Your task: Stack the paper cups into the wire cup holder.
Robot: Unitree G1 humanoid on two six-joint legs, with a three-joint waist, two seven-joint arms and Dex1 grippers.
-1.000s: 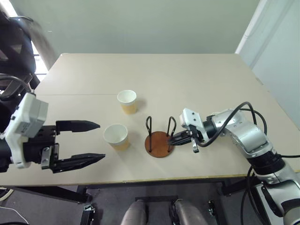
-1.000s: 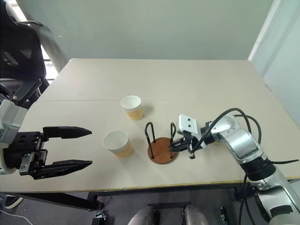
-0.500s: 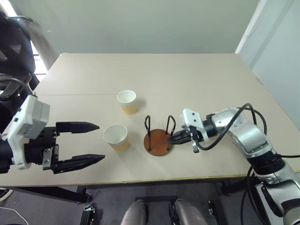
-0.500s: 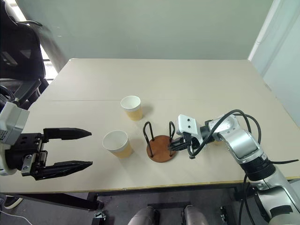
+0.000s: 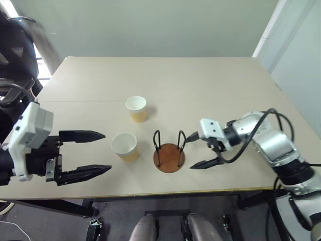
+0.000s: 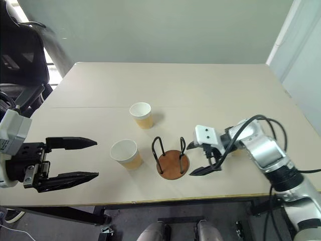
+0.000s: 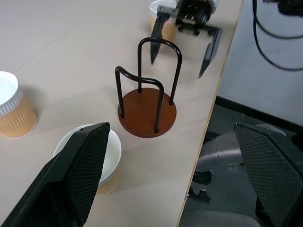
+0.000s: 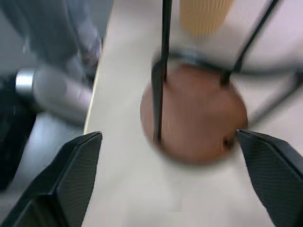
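Observation:
The wire cup holder (image 5: 169,156), a brown disc with two black wire loops, stands empty near the table's front edge. My right gripper (image 5: 190,151) is open just to its right, the fingers apart from the wire. Two paper cups stand upright: one (image 5: 124,146) left of the holder, one (image 5: 136,108) farther back. A third cup (image 7: 169,32) stands behind the right gripper (image 7: 177,67) in the left wrist view. My left gripper (image 5: 107,151) hangs open and empty at the left, pointing at the nearer cup. The right wrist view looks at the holder's base (image 8: 194,118).
The tan table (image 5: 200,90) stretches wide and bare behind the cups. Its front edge (image 5: 165,191) runs close below the holder. A dark chair (image 5: 15,35) stands off the far left corner.
My right gripper, earlier shut at the holder's right wire loop, has opened and drawn a little to the right. The left gripper and the cups have stayed put.

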